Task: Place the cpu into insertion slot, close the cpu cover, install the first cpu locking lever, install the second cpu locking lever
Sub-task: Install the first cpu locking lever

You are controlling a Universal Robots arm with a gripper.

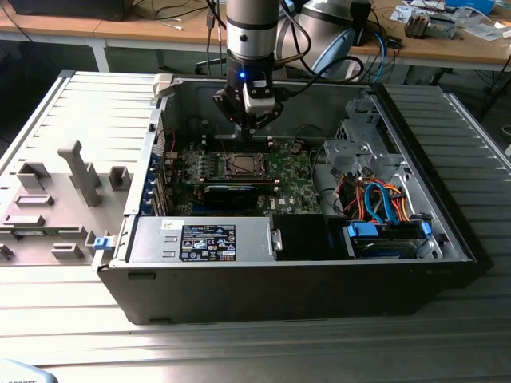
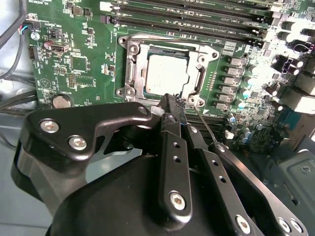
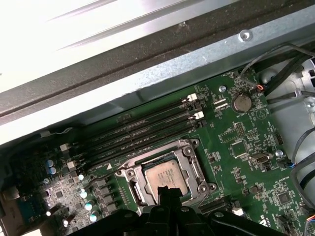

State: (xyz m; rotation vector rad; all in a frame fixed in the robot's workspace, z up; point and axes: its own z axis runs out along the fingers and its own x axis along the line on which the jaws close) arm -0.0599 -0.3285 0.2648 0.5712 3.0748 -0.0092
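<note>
Inside the open computer case point(image 1: 447, 239), the gripper point(image 2: 173, 104), fingers pinched together and holding nothing, hovers just beside the socket corner where the cpu point(image 2: 167, 73) sits seated, framed by the cpu cover point(image 2: 132, 69). The chip looks light, rigid and fragile; the thin cover seems best pushed at its edge.

silver-grey arm point(image 1: 252, 28), blue light, black claw point(image 2: 173, 105) with silver screws

Grey ribbed tabletop point(image 1: 72, 343) in front; behind, wooden desks point(image 1: 120, 32) with cables, perhaps tools
</note>
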